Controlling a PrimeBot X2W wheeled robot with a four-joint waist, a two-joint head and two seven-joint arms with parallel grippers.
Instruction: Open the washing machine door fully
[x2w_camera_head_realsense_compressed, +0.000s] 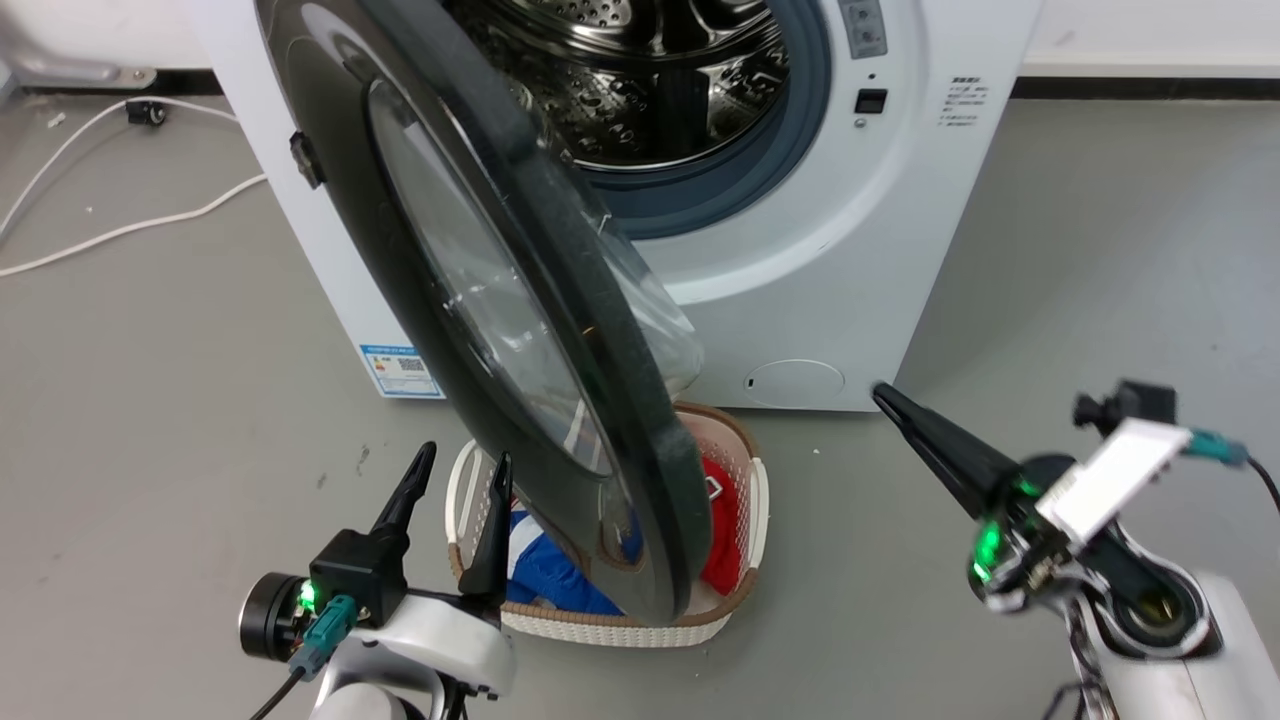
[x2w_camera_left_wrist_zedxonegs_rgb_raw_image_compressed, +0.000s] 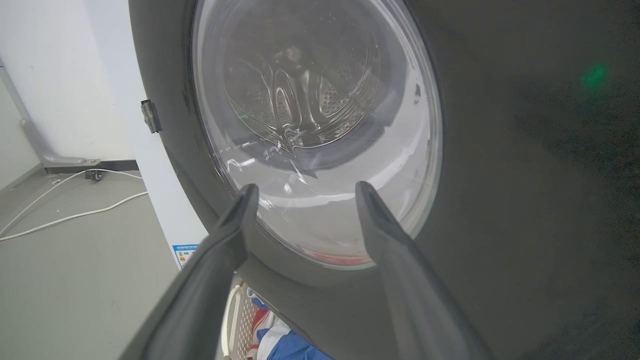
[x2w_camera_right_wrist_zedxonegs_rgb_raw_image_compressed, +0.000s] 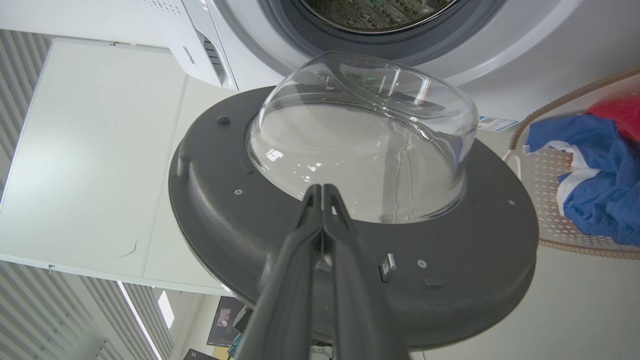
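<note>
A laundry basket (x2w_camera_head_realsense_compressed: 620, 632) is set on the grey floor (x2w_camera_head_realsense_compressed: 1050, 250), filled with blue clothes (x2w_camera_head_realsense_compressed: 545, 580) and red clothes (x2w_camera_head_realsense_compressed: 725, 540). White cables (x2w_camera_head_realsense_compressed: 130, 228) are laid apart.

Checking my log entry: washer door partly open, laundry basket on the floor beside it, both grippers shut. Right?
Not quite. The right gripper is shut, but the left gripper is open, fingers apart, as the left wrist view shows.

Looking along the right gripper (x2w_camera_right_wrist_zedxonegs_rgb_raw_image_compressed: 322, 192), tips pressed together, toward the grey inner face of the open washing machine door (x2w_camera_right_wrist_zedxonegs_rgb_raw_image_compressed: 225, 210) and its bulging glass bowl (x2w_camera_right_wrist_zedxonegs_rgb_raw_image_compressed: 360, 135). Farther off, the white washing machine (x2w_camera_right_wrist_zedxonegs_rgb_raw_image_compressed: 500, 60). Beside the door, a basket (x2w_camera_right_wrist_zedxonegs_rgb_raw_image_compressed: 545, 200) of blue and red clothes (x2w_camera_right_wrist_zedxonegs_rgb_raw_image_compressed: 600, 190).
</note>
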